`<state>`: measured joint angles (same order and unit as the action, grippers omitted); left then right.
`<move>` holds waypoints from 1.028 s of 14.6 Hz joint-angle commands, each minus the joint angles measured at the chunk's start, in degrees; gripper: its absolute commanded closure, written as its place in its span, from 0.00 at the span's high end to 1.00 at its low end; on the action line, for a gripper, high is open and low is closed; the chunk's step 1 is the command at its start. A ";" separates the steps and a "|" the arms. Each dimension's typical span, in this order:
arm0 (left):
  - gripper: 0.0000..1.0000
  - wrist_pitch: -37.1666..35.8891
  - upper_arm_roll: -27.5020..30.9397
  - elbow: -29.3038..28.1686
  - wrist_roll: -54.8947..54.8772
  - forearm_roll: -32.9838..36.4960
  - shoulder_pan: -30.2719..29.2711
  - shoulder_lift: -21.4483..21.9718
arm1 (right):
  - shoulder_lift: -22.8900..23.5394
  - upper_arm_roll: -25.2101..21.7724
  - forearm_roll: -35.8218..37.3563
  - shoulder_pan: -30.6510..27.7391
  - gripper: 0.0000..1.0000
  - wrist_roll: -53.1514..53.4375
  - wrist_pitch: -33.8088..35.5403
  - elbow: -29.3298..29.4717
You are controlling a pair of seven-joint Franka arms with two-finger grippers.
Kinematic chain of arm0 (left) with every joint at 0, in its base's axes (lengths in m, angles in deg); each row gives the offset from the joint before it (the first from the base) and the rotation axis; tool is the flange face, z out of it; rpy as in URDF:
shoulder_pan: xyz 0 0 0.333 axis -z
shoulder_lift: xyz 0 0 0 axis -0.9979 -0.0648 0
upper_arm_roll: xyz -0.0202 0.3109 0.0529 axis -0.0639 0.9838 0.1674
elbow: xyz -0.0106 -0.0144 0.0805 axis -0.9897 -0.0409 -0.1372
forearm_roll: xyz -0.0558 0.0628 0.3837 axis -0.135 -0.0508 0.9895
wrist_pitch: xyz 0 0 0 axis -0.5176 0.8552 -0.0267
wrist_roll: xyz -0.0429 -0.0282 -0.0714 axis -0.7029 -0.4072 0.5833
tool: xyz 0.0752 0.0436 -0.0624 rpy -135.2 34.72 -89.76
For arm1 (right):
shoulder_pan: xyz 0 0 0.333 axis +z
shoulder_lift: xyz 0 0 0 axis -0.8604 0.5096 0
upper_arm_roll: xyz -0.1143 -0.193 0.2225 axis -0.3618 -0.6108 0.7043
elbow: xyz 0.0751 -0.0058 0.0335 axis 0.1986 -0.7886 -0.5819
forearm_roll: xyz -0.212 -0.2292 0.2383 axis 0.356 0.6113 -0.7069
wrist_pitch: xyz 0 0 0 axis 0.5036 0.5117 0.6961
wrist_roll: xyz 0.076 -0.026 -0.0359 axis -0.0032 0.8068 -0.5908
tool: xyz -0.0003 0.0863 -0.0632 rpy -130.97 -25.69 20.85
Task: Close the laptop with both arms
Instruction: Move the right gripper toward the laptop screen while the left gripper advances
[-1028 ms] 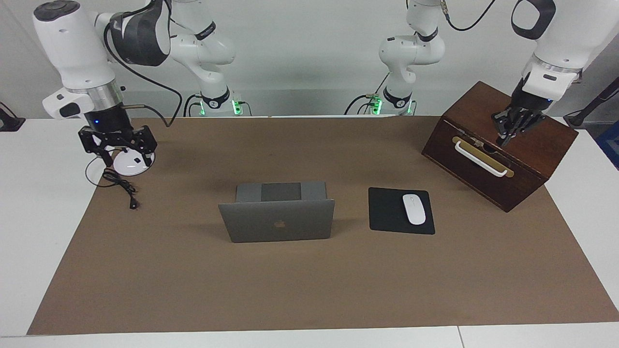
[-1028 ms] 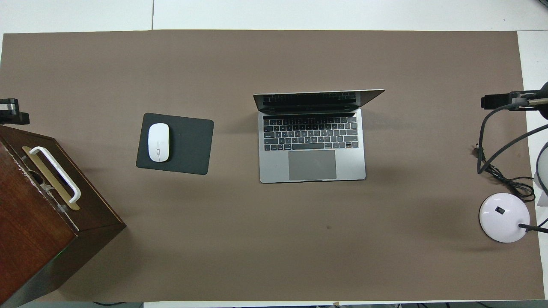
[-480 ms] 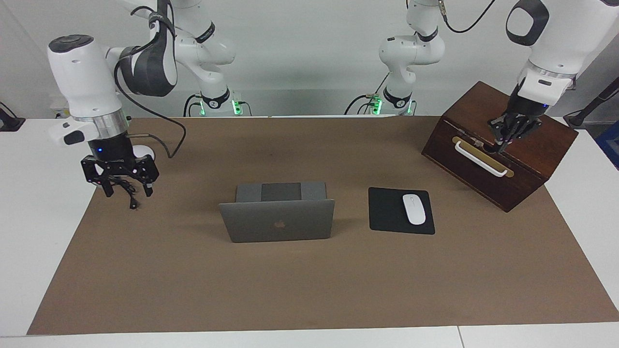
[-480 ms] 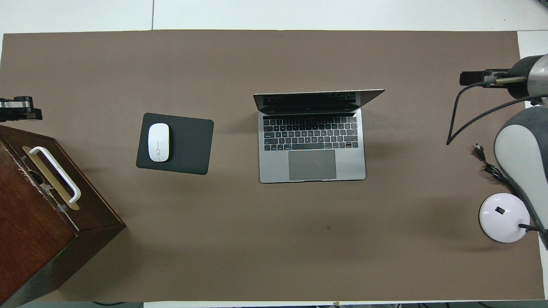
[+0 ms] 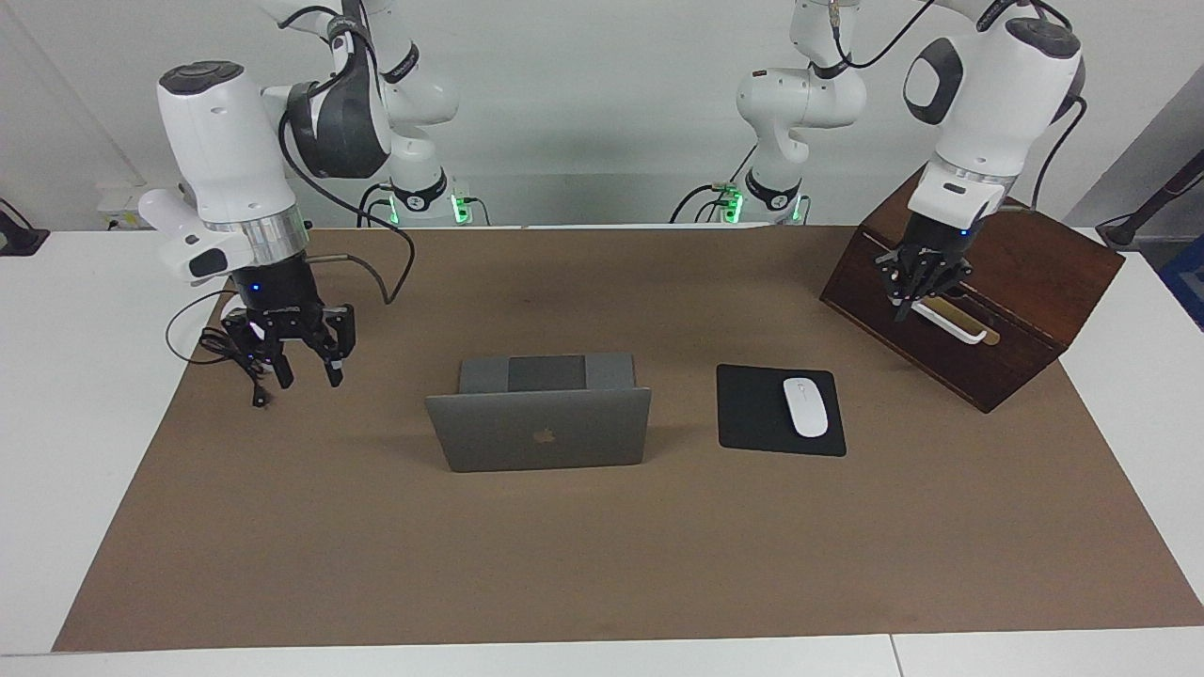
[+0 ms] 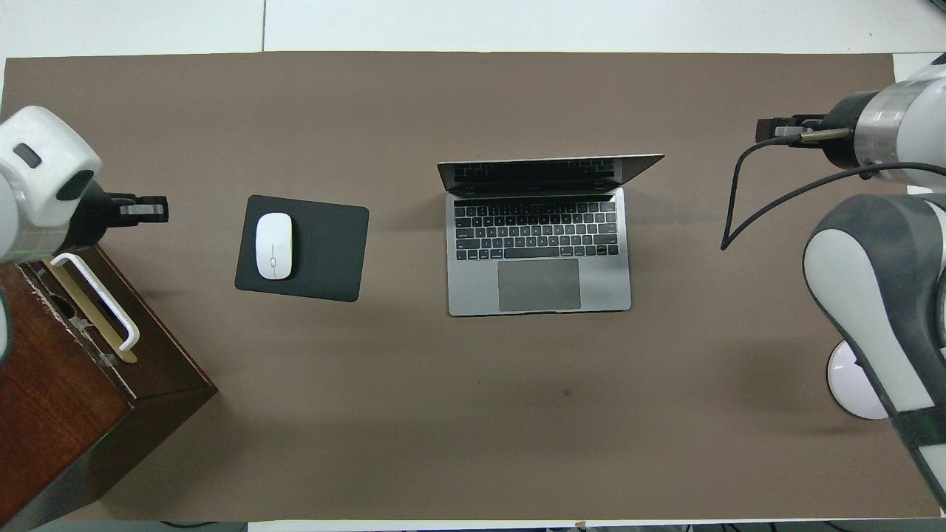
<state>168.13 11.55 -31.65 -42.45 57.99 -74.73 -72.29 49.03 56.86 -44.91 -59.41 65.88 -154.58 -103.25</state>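
The silver-grey laptop (image 5: 541,434) stands open in the middle of the brown mat, its lid with the apple logo upright and its keyboard (image 6: 538,230) facing the robots. My right gripper (image 5: 308,376) hangs over the mat toward the right arm's end, well apart from the laptop, with its fingertips apart and nothing between them; it also shows in the overhead view (image 6: 772,130). My left gripper (image 5: 907,308) is shut and empty, over the handle edge of the wooden box, and juts out beside the box in the overhead view (image 6: 151,210).
A dark wooden box (image 5: 1035,273) with a white handle (image 6: 100,299) stands at the left arm's end. A white mouse (image 5: 806,406) lies on a black mouse pad (image 5: 752,414) between the box and the laptop. A black cable (image 5: 235,353) and a white round base (image 6: 850,388) lie at the right arm's end.
Both arms have swung inward toward the laptop. The right gripper moved farther in over the mat and its fingers have narrowed. The left gripper moved from the box's top to its handle edge.
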 commanded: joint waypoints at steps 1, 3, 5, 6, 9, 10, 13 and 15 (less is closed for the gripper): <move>0.00 10.26 0.67 -12.02 0.27 -0.52 3.55 6.68 | 0.59 0.21 -0.24 -0.22 0.00 0.25 -0.30 0.96; 0.00 17.04 0.67 -18.17 0.26 -0.52 5.83 9.41 | 1.38 0.22 -0.15 0.48 0.00 0.25 -1.97 2.71; 0.00 21.18 0.67 -21.62 0.26 -0.52 7.85 10.82 | 1.47 0.22 -0.67 2.32 0.00 1.73 -2.06 3.77; 0.00 22.68 0.67 -22.85 0.18 -0.52 9.08 11.26 | 1.56 0.22 -0.94 3.55 0.00 3.83 -2.14 3.77; 0.00 26.46 0.58 -26.02 0.26 -0.52 12.86 12.67 | 1.30 0.65 -1.11 12.14 0.00 9.54 -2.94 4.64; 0.00 27.86 0.58 -26.98 0.26 -0.52 13.92 12.85 | 1.47 0.57 -0.24 15.48 0.00 13.66 -2.94 6.22; 0.00 34.62 0.58 -30.32 0.26 -0.52 17.87 12.41 | 1.65 0.65 0.03 19.55 0.00 17.21 -4.77 7.20; 0.00 38.41 0.58 -32.52 0.26 -0.52 19.90 11.89 | 1.74 0.65 -0.23 20.17 0.00 17.39 -5.92 7.29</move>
<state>201.98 11.29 -60.49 -42.38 57.93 -57.32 -61.39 49.75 57.75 -44.88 -38.85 82.93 -159.07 -97.03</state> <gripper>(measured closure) 0.991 0.991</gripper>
